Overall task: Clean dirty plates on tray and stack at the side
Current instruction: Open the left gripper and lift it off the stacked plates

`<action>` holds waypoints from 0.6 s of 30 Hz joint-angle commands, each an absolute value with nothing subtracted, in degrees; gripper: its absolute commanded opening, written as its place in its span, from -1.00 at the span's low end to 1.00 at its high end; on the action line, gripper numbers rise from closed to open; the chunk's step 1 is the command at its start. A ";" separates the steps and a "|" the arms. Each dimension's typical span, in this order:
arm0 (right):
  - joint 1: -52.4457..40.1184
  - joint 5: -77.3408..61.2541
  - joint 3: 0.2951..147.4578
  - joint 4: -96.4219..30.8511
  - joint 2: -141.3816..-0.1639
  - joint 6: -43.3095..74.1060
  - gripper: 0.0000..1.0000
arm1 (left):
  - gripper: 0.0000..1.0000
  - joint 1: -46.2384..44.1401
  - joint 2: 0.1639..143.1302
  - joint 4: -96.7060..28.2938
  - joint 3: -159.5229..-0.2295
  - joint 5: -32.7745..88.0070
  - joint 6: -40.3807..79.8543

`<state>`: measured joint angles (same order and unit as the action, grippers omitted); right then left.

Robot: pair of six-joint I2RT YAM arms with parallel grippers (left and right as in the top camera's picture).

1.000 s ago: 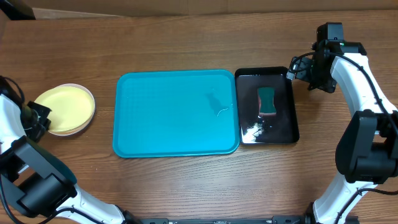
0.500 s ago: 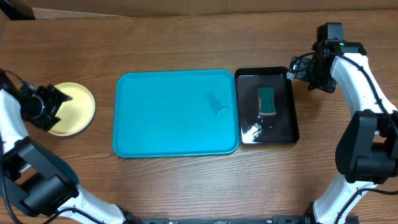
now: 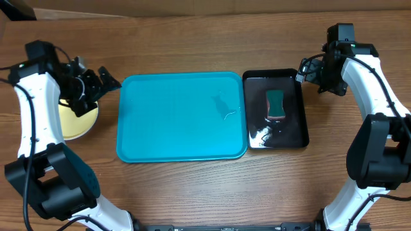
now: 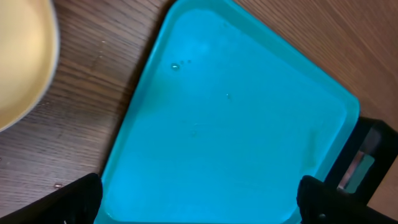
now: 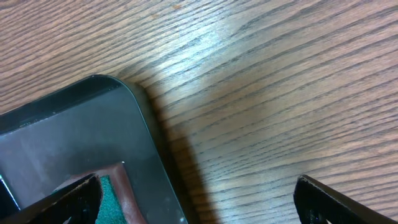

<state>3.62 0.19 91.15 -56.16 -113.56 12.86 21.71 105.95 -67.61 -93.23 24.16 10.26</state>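
Note:
The turquoise tray (image 3: 182, 115) lies mid-table with only a few droplets on its bare surface. It fills the left wrist view too, as the tray (image 4: 236, 124). The plates sit as a stack left of the tray. The yellow plate (image 3: 78, 124) is on top and partly hidden under my left arm. Its edge, the yellow plate (image 4: 18, 56), shows at the upper left of the left wrist view. My left gripper (image 3: 101, 90) hangs open and empty between the stack and the tray's left rim. My right gripper (image 3: 306, 74) is open over the black tray's far right corner, holding nothing.
A glossy black tray (image 3: 297, 128) with water stands right of the turquoise tray. It holds a green sponge (image 3: 275, 104), seen also as the sponge (image 5: 109, 199) by the left finger in the right wrist view. Bare wooden table surrounds everything.
My left gripper opened, left the plate stack and swung up and right toward the tray's left edge. The right arm has not moved.

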 commanded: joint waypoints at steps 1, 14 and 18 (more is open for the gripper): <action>3.77 -0.08 91.94 -55.81 -113.16 13.15 1.00 | 1.00 20.45 104.68 -67.46 -94.24 23.40 8.78; 3.77 -0.08 91.94 -55.81 -113.16 13.15 1.00 | 1.00 19.84 104.68 -67.42 -94.24 23.35 8.78; 3.77 -0.08 91.94 -55.81 -113.16 13.15 1.00 | 1.00 19.84 104.68 -67.42 -94.24 23.35 8.78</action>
